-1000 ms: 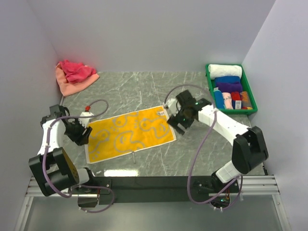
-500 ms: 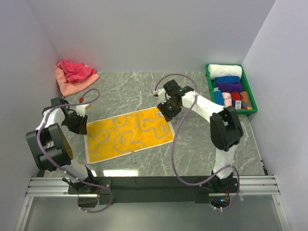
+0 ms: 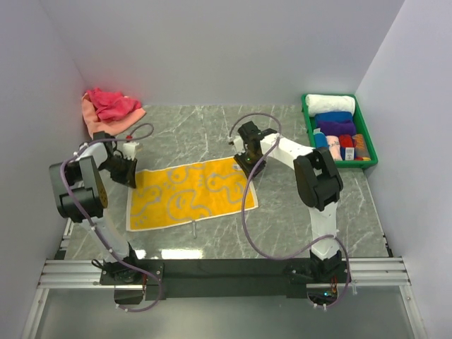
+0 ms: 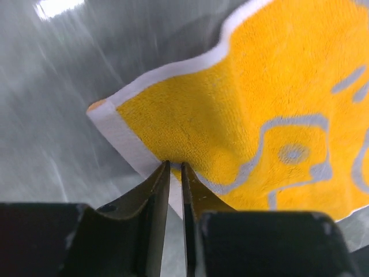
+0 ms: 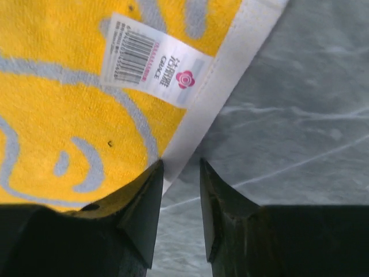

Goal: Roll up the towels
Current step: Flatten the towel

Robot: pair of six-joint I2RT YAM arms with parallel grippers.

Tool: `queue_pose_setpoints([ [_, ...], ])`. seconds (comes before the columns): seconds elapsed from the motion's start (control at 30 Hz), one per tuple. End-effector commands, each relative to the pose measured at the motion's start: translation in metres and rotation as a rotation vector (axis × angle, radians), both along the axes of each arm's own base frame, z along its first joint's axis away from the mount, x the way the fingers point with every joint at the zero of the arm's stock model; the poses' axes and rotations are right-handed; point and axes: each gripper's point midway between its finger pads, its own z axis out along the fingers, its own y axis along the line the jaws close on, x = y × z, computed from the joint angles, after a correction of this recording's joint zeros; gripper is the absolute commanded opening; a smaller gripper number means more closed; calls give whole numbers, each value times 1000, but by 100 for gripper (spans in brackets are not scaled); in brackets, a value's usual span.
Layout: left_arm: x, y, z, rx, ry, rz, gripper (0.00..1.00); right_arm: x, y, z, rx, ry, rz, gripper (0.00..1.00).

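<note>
A yellow towel (image 3: 187, 194) with pale trim and grey squiggles lies spread flat in the middle of the table. My left gripper (image 3: 131, 176) is at its far left corner. In the left wrist view the left gripper (image 4: 176, 165) is pinched nearly together on the white trim, and the yellow towel (image 4: 242, 104) ripples up beside it. My right gripper (image 3: 247, 164) is at the far right corner. In the right wrist view the right gripper (image 5: 181, 163) straddles the trim with a gap. One finger rests on the yellow towel (image 5: 69, 133), near its barcode label (image 5: 153, 68).
A crimson pink towel (image 3: 111, 103) lies crumpled on a salmon orange one (image 3: 106, 128) in the far left corner. A green tray (image 3: 308, 121) at the far right holds rolled white (image 3: 329, 104), blue (image 3: 333, 117) and purple (image 3: 335, 128) towels. Walls close in on three sides.
Both arms swung forward and down to the yellow towel's far corners. Both pairs of jaws narrowed, the left one closing onto the trim. The towel's left end shifted slightly.
</note>
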Motion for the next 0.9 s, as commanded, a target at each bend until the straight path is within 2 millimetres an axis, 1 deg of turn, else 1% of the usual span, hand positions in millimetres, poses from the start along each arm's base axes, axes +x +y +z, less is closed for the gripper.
queue_pose_setpoints([
  [0.0,41,-8,-6,-7,-50,24,21,10,-38,-12,-59,22,-117,39],
  [0.03,48,-9,-5,-3,-61,22,21,13,-43,-11,-66,12,-130,39],
  [0.07,54,-15,-9,-5,-54,11,21,15,-50,-10,-74,7,-145,38],
  [0.1,70,-14,-1,1,-86,21,21,18,-53,-10,-78,-1,-153,39],
  [0.17,83,-15,0,1,-93,47,22,26,-60,-6,-86,-19,-176,39],
  [0.2,97,-11,9,6,-127,58,22,29,-61,-3,-85,-25,-182,38],
  [0.23,103,-10,12,11,-136,67,23,32,-62,-2,-84,-30,-190,39],
  [0.27,108,-9,13,10,-139,81,24,37,-60,6,-75,-47,-193,39],
  [0.3,116,-6,22,14,-166,84,27,36,-60,10,-73,-43,-195,40],
  [0.33,118,-5,27,12,-175,83,30,38,-58,20,-55,-58,-197,42],
  [0.37,116,-10,38,-17,-190,57,36,36,-53,27,-29,-59,-191,45],
  [0.4,114,-12,45,-31,-197,40,38,32,-51,34,-10,-56,-185,48],
  [0.43,111,-15,62,-34,-228,24,39,31,-48,52,24,-82,-170,49],
  [0.5,89,-25,70,-73,-217,-19,38,17,-44,66,75,-66,-145,50],
  [0.53,81,-27,88,-66,-255,-35,38,13,-42,81,103,-86,-127,50],
  [0.57,72,-29,91,-63,-260,-60,38,6,-42,84,111,-78,-119,50],
  [0.6,53,-33,84,-70,-223,-71,38,-4,-39,87,120,-54,-101,49],
  [0.63,43,-34,92,-56,-240,-84,38,-9,-40,91,121,-56,-88,49],
  [0.67,27,-36,82,-54,-210,-104,37,-19,-40,88,108,-27,-75,47],
  [0.7,18,-35,78,-41,-196,-105,35,-24,-40,85,101,-19,-69,43],
  [0.73,11,-36,78,-33,-198,-110,33,-36,-38,78,87,7,-51,42],
  [0.77,-4,-37,64,-34,-160,-116,30,-43,-37,73,81,23,-40,39],
  [0.8,-10,-36,59,-23,-148,-116,27,-48,-34,68,75,31,-29,36],
  [0.83,-12,-35,56,-13,-154,-111,25,-55,-29,62,59,38,-10,34],
  [0.87,-22,-37,49,-18,-135,-109,20,-64,-30,52,42,60,-3,31],
])
